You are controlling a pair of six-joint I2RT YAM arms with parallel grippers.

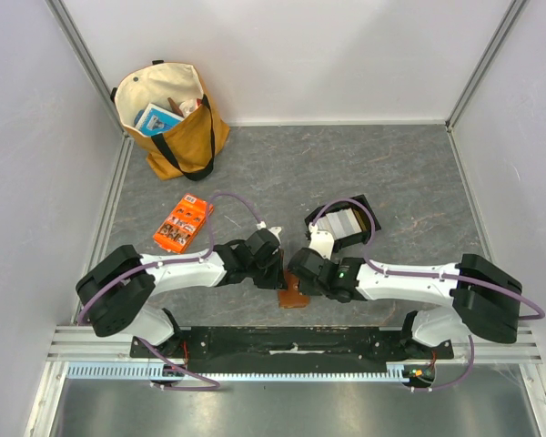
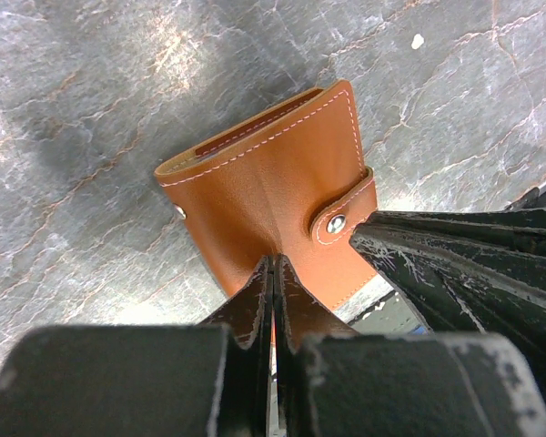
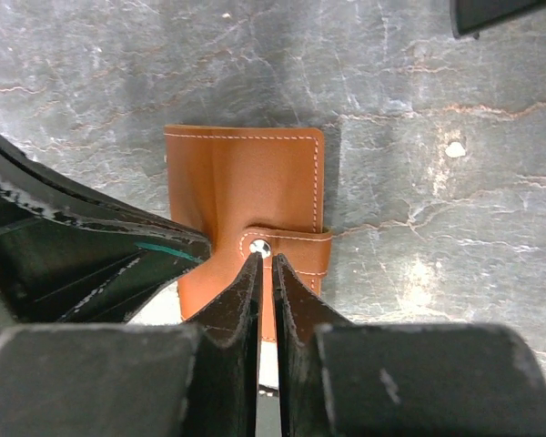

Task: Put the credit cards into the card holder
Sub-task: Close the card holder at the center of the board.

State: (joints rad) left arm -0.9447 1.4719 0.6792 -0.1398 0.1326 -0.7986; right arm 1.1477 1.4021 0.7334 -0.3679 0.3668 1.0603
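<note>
The card holder (image 1: pixel 293 297) is a tan-brown leather wallet lying closed near the table's front edge, its strap snapped. It lies in the middle of the left wrist view (image 2: pixel 273 173) and the right wrist view (image 3: pixel 241 191). My left gripper (image 1: pixel 282 276) is shut, and its tips (image 2: pixel 274 264) rest over the wallet's lower face. My right gripper (image 1: pixel 298 282) is shut to a thin slit, with its tips (image 3: pixel 263 259) at the round snap (image 3: pixel 260 248). The credit cards (image 1: pixel 342 222), pale grey and white, lie in a black tray behind the right arm.
The black tray (image 1: pixel 368 221) stands right of centre; its corner shows in the right wrist view (image 3: pixel 491 11). An orange printed packet (image 1: pixel 182 224) lies on the left. A tan tote bag (image 1: pixel 168 118) stands at the back left. The other gripper's black fingers crowd each wrist view.
</note>
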